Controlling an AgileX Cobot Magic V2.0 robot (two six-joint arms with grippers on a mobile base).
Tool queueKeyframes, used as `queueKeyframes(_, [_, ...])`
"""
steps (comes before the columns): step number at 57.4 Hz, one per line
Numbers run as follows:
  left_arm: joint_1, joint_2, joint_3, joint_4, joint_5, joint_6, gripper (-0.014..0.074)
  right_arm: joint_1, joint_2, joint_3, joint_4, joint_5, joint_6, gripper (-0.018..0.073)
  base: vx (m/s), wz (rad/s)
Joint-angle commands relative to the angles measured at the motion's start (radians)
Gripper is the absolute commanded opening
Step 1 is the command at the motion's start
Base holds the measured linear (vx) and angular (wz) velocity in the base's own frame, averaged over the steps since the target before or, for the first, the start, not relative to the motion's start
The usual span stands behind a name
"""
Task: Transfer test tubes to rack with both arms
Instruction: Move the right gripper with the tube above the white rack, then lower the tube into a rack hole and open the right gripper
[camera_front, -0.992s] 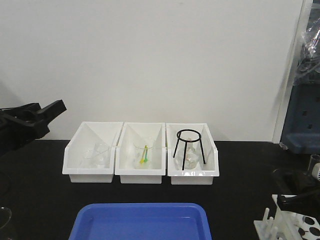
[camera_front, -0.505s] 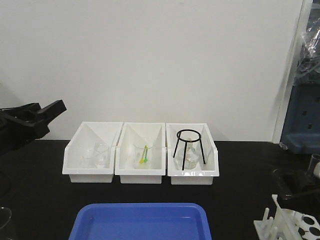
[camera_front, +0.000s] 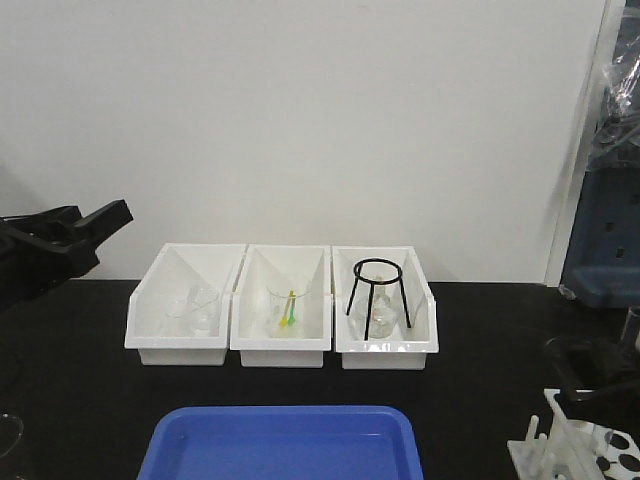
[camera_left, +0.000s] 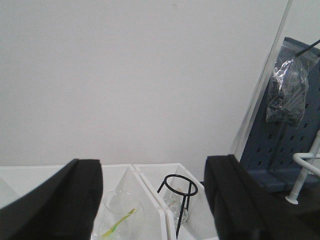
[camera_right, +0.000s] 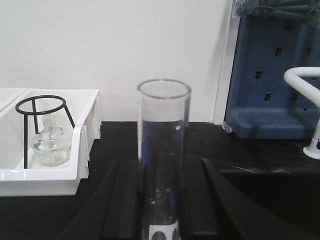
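A clear test tube (camera_right: 163, 130) stands upright between the black fingers of my right gripper (camera_right: 162, 200), which is shut on its lower part. The tube's bottom end hangs just above the white holed top of the rack (camera_right: 162, 234). In the front view the rack (camera_front: 585, 455) sits at the bottom right corner, with the right gripper (camera_front: 600, 375) directly over it. My left gripper (camera_left: 152, 170) is open with nothing between its fingers. It is raised at the far left (camera_front: 105, 218), facing the bins.
Three white bins (camera_front: 180, 345) stand in a row at the back, holding beakers, a yellow-green stick (camera_front: 289, 310) and a black tripod ring (camera_front: 377, 295). A blue tray (camera_front: 285, 440) lies at the front centre. A blue pegboard (camera_front: 605, 240) stands at the right.
The right gripper with the tube has shifted slightly above the rack. The left arm has not moved.
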Motion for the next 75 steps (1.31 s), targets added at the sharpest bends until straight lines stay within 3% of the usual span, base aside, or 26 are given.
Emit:
queueKeyframes(1, [0.0, -0.032, -0.034, -0.036, -0.05, 0.0, 0.0543, -0.004, -0.028, 0.016, -0.004, -0.141, -0.007, -0.0009, 0.0, 0.0])
queueKeyframes(13, [0.0, -0.032, -0.034, -0.036, -0.05, 0.0, 0.0543, -0.004, 0.008, 0.062, 0.0, -0.287, -0.01, -0.0009, 0.0, 0.0])
queueKeyframes(28, [0.0, -0.032, -0.034, -0.036, -0.05, 0.0, 0.0543, -0.004, 0.091, 0.062, -0.063, -0.316, 0.052, -0.0009, 0.0, 0.0])
queueKeyframes(75, [0.0, -0.032, -0.034, -0.036, -0.05, 0.0, 0.0543, -0.004, 0.306, 0.063, -0.089, -0.414, 0.045, -0.0009, 0.0, 0.0])
